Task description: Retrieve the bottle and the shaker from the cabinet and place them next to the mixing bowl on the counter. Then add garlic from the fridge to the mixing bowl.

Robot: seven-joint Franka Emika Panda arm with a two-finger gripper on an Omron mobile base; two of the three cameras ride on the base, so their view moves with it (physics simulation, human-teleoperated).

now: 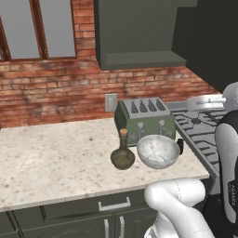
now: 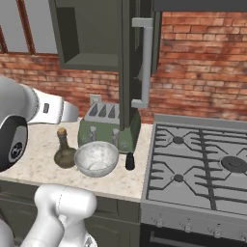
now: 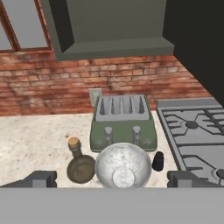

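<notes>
Pincer (image 3: 112,178) spread wide above one bottle (image 3: 80,165), one mixing bowl (image 3: 123,166), one shaker (image 3: 158,161).

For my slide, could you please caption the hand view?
Bottle and shaker flank the mixing bowl before the toaster.

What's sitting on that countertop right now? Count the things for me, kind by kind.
Bottle, olive-brown, corked: 1
Mixing bowl, pale grey: 1
Shaker, small and black: 1
Toaster, green: 1
Total on the counter: 4
</notes>
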